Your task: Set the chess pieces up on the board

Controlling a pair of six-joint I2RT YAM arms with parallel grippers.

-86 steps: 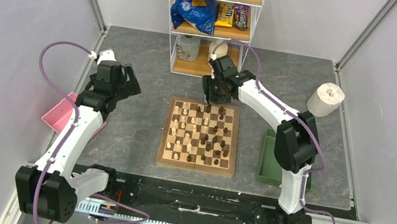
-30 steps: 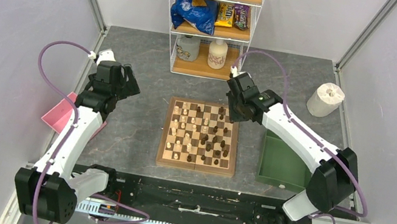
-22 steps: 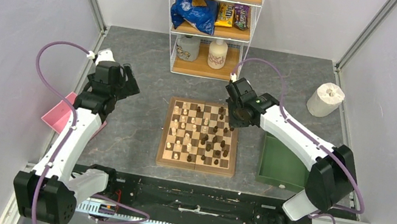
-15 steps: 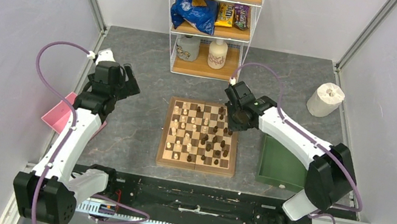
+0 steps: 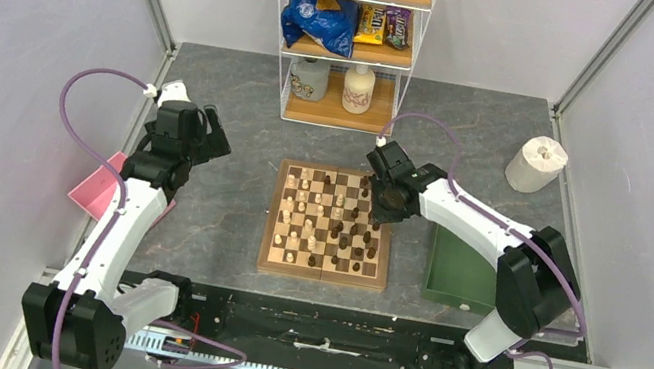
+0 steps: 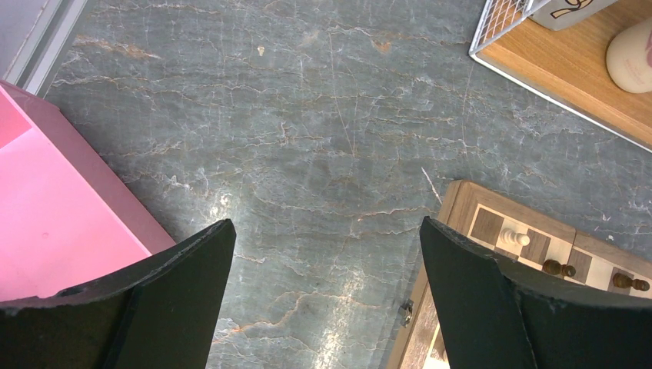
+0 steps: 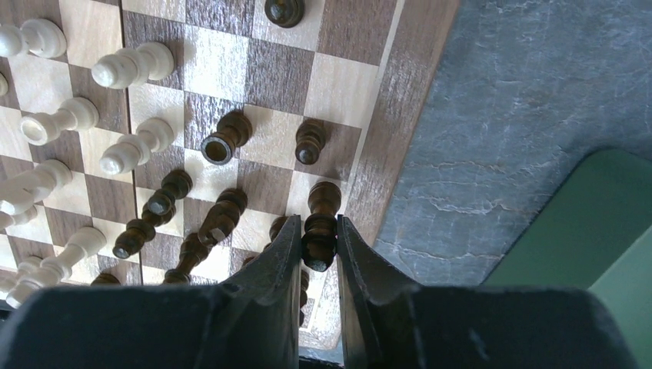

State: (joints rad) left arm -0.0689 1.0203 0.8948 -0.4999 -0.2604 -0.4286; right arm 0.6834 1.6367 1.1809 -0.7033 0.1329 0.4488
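On the tabletop (image 5: 216, 216), centre: board (image 5: 321, 273), lying flat between the two arms.
Pieces (image 5: 336, 227): spread over the squares; pale ones mostly in the left files, dark ones mostly in the middle and to the right.
Right gripper (image 7: 317, 231): narrow, its fingers (image 7: 286, 254) pressed on either side of one dark piece (image 7: 323, 201).
Dark piece: upright between the fingers, over the board's right file, just inside the border; whether its base touches the square cannot be told.
Left gripper (image 6: 327, 227): spread wide, nothing between its fingers.
Left gripper's place: above bare tabletop off the board's far left corner, between that corner and the pink tray (image 6: 46, 223).
Pink tray: at the tabletop's left edge, well apart from the board.
Green tray (image 5: 454, 273): just right of the board, under the right arm.
Shelf (image 5: 349, 36): behind the board, against the far wall.
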